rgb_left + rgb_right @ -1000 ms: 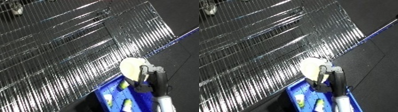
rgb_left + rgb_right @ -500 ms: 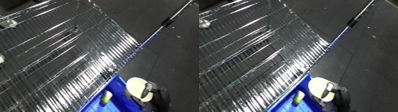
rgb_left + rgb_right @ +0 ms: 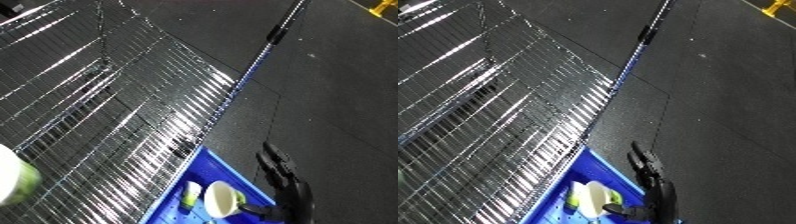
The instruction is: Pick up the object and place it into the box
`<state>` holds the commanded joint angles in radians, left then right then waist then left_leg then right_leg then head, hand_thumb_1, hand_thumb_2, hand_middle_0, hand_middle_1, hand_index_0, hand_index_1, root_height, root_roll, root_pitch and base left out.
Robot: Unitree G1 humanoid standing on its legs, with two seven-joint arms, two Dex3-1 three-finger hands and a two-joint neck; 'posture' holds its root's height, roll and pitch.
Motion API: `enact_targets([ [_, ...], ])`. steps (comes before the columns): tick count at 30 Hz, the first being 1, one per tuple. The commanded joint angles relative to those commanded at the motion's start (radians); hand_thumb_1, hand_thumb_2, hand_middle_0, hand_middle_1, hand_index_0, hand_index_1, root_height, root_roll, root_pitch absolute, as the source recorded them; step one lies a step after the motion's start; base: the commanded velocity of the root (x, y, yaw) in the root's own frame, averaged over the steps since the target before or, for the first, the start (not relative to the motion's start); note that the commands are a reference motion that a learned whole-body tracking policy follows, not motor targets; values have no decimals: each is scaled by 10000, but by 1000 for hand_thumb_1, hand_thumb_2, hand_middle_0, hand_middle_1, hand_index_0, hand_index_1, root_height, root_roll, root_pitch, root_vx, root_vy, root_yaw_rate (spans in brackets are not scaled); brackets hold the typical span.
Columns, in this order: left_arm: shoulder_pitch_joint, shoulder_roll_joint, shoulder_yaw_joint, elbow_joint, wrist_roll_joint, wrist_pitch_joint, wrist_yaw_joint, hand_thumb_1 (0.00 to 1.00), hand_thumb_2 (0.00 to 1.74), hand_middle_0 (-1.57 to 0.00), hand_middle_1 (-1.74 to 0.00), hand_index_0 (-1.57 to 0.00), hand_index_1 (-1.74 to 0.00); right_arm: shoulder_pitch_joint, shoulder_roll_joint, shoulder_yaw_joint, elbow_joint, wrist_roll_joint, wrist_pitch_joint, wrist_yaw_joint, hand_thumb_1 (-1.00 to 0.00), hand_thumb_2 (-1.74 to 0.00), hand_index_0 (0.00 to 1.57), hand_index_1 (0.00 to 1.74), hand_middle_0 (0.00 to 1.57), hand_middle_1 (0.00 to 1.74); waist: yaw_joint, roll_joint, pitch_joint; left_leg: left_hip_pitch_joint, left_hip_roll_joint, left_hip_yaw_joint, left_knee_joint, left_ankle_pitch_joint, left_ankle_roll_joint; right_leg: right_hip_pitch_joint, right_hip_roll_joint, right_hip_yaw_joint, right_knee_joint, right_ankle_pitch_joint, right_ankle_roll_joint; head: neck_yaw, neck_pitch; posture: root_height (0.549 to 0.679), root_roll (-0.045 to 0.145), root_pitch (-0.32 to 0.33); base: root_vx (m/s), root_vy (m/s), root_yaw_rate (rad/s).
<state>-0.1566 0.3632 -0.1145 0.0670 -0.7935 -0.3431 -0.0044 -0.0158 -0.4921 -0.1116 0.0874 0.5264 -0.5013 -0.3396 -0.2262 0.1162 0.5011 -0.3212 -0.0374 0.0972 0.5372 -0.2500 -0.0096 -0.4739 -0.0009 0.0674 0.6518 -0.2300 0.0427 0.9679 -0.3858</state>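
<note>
Left-eye edge only: green obj (image 3: 13, 182).

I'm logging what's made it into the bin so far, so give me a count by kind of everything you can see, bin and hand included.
Blue bin: 1
Pale round objects in the bin, one larger, one smaller and greener: 2
Wire mesh rack: 1
Pale green object at the left edge: 1
Right hand, fingers straight, holding nothing: 1
Total: 6
</note>
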Motion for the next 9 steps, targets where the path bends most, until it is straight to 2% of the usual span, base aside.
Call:
enact_targets([
  [2, 0, 11, -16, 22, -2, 0, 22, 1000, 1740, -1570, -1740, -1570, -1740, 7, 21, 42, 29, -100, -16, 59, 0, 0, 0, 0, 0, 0, 20, 8, -12, 47, -16, -9, -163, 82, -10, 37, 5, 7, -118, 40, 21, 20, -113, 653, 100, 78, 39, 7, 21],
  [4, -29, 27, -44, 21, -16, -7, 87, 1000, 1740, -1570, -1740, -1570, -1740, -39, 14, 108, 38, -274, -56, 75, 0, 0, 0, 0, 0, 0, 55, -1, -17, 81, -26, -12, -327, 161, -18, 51, 27, 0, -232, 74, 30, 100, -256, 654, 99, 83, 7, 2, 21],
  [9, -139, 67, -57, -7, 0, 0, 172, 1000, 1740, -1570, -1740, -1570, -1740, -184, 36, 355, -86, -432, -21, 218, 0, 0, 0, 0, 0, 0, 161, -119, 26, -1, -27, -54, -482, 273, -26, 19, 121, -50, -341, 114, 8, -174, -278, 655, 95, 94, -19, -12, 53],
])
